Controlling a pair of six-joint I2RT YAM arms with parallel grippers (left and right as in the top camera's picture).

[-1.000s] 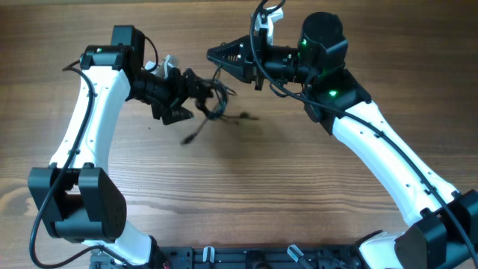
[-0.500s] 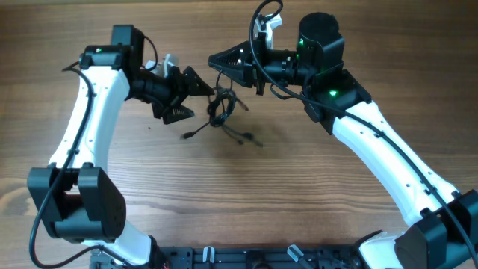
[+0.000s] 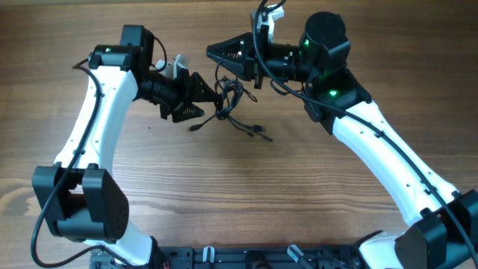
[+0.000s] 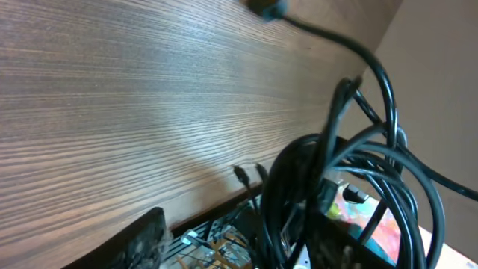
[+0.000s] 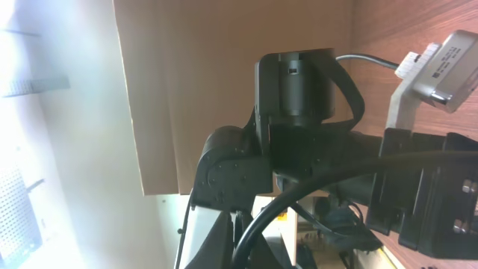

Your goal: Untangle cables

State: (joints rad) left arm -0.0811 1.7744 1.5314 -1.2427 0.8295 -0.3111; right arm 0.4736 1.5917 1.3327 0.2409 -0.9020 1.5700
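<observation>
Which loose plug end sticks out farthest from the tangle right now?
The plug end at lower right in the overhead view, trailing well away from the bunch of cables. Another loose end lies close in, by the left gripper.

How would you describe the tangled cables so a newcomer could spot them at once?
Above the wooden table, look between the left tool and the right tool at the far side. The cables are a knot of black loops trailing several loose ends; they are much thinner than the arms' own cords.
</observation>
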